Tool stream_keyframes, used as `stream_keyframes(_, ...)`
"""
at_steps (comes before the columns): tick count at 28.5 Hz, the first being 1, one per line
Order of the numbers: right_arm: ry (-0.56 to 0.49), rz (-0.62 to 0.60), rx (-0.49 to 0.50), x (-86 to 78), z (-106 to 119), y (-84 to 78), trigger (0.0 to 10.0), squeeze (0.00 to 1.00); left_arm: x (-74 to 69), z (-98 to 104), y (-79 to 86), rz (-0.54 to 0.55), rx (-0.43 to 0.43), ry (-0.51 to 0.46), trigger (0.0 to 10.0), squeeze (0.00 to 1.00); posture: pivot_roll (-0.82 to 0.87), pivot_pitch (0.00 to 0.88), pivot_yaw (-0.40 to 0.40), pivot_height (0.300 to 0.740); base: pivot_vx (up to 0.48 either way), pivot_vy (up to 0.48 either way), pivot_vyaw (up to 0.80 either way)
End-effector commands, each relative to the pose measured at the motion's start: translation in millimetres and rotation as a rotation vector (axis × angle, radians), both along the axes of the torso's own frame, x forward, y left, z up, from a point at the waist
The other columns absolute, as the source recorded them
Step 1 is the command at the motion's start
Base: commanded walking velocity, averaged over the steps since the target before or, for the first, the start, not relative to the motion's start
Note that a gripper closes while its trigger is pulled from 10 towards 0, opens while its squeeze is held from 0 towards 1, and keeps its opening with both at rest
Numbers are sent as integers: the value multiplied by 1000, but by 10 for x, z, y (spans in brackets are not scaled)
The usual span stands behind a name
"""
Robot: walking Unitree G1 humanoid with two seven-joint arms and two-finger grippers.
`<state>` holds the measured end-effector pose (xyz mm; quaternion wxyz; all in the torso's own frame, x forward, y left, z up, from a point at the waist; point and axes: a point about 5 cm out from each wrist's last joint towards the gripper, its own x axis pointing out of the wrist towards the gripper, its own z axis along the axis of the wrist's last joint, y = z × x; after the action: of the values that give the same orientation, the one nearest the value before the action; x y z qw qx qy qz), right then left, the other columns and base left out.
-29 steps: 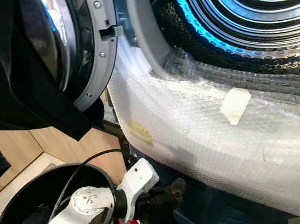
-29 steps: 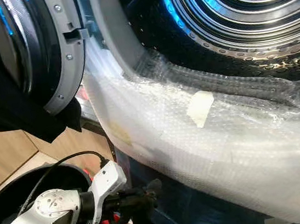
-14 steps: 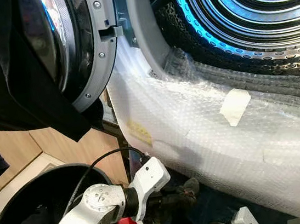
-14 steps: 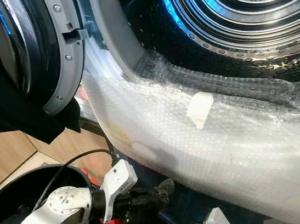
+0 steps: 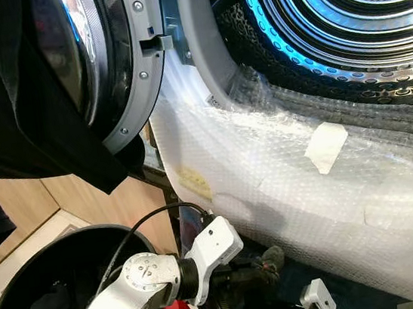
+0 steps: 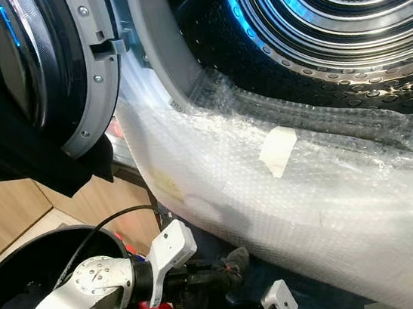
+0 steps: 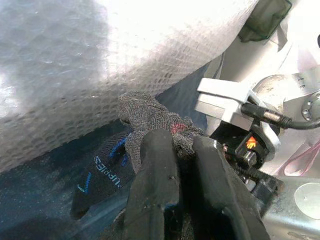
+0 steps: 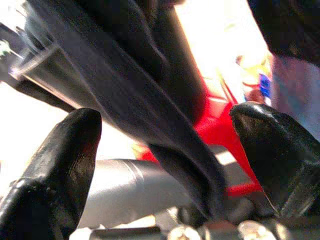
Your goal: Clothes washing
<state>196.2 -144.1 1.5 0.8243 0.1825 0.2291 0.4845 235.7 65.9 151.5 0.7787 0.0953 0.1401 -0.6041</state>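
— What does the left gripper [image 7: 175, 150] hold?
— Its fingers pinch a grey sock [image 7: 150, 117], low beside the black basket [image 5: 25, 277], under the bubble-wrapped washer front [image 5: 285, 174].
— The right gripper [image 8: 165, 150]?
— Spread wide, near the left one.
— Beyond?
— The open drum [image 5: 355, 13]; dark cloth [image 5: 10, 112] over the door [image 5: 130, 65].

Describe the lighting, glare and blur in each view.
Left and right eye views: sharp; blue light rings the washer drum, bright glare washes over the bubble wrap, and the black basket sits in shade.
Left wrist view: the bubble wrap is overexposed at top; the dark sock held in the left gripper is fairly crisp.
Right wrist view: motion-blurred and backlit, right gripper fingers in silhouette.
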Motion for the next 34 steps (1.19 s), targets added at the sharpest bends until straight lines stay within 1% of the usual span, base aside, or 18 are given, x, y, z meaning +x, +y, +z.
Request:
stream_keyframes(1, -11, 7, 29, 6, 51, 8, 10000, 0, -10, 17, -27, -17, 1, -21, 0, 0, 159, 46, 5, 740, 0, 0, 0)
stream_keyframes(5, -18, 21, 50, 9, 70, 80, 10000, 0, 21, -4, -47, -15, 14, -33, 0, 0, 160, 44, 5, 740, 0, 0, 0)
stream_keyframes(12, -22, 0, 94, 43, 124, 71, 10000, 0, 46, 7, -45, -10, 15, -44, 0, 0, 162, 46, 6, 740, 0, 0, 0)
stream_keyframes(13, -38, -49, 149, 106, 206, 57, 7529, 0, 52, 11, -44, -8, 16, -47, 0, 0, 161, 46, 6, 740, 0, 0, 0)
stream_keyframes(15, -42, -70, 170, 130, 235, 46, 7529, 0, 52, 13, -45, -8, 15, -47, 0, 0, 161, 46, 6, 740, 0, 0, 0)
stream_keyframes(16, -48, -82, 186, 142, 258, 34, 0, 0, 51, 10, -46, -8, 15, -48, 0, 0, 162, 47, 7, 740, 0, 0, 0)
stream_keyframes(19, -51, -75, 196, 138, 271, 30, 0, 0, 50, 1, -51, -10, 17, -48, 0, 0, 163, 45, 8, 740, 0, 0, 0)
stream_keyframes(20, -49, -73, 195, 138, 270, 32, 941, 0, 51, 0, -52, -10, 18, -49, 0, 0, 163, 45, 8, 740, 0, 0, 0)
stream_keyframes(21, -51, -67, 195, 139, 272, 40, 941, 0, 51, 1, -57, -12, 17, -50, 0, 0, 163, 45, 8, 740, 0, 0, 0)
stream_keyframes(22, -49, -57, 187, 137, 268, 53, 3412, 0, 51, 3, -60, -14, 17, -50, 0, 0, 163, 44, 8, 740, 0, 0, 0)
stream_keyframes(23, -47, -50, 182, 135, 268, 62, 3412, 0, 51, 5, -63, -16, 16, -51, 0, 0, 161, 44, 9, 740, 0, 0, 0)
stream_keyframes(24, -48, -42, 166, 129, 258, 73, 10000, 0, 53, 6, -66, -17, 16, -52, 0, 0, 160, 44, 8, 740, 0, 0, 0)
stream_keyframes(28, -40, -32, 152, 114, 242, 79, 10000, 0, 56, 7, -71, -17, 15, -55, 0, 0, 161, 44, 6, 740, 0, 0, 0)
stream_keyframes(29, -36, -24, 156, 105, 239, 79, 0, 0, 58, 5, -77, -18, 16, -56, 0, 0, 165, 44, 1, 740, 0, 0, 0)
stream_keyframes(31, -31, -33, 167, 111, 238, 85, 0, 0, 56, 5, -89, -26, 14, -55, 0, 0, 163, 45, 3, 740, 0, 0, 0)
stream_keyframes(32, -32, -35, 171, 116, 241, 90, 353, 0, 54, 5, -93, -30, 13, -55, 0, 0, 162, 43, 3, 740, 0, 0, 0)
stream_keyframes(33, -34, -35, 174, 122, 247, 96, 3294, 0, 54, 5, -95, -31, 13, -55, 0, 0, 161, 42, 4, 740, 0, 0, 0)
stream_keyframes(34, -36, -33, 178, 126, 255, 102, 4275, 0, 53, 5, -97, -32, 13, -55, 0, 0, 160, 41, 3, 740, 0, 0, 0)
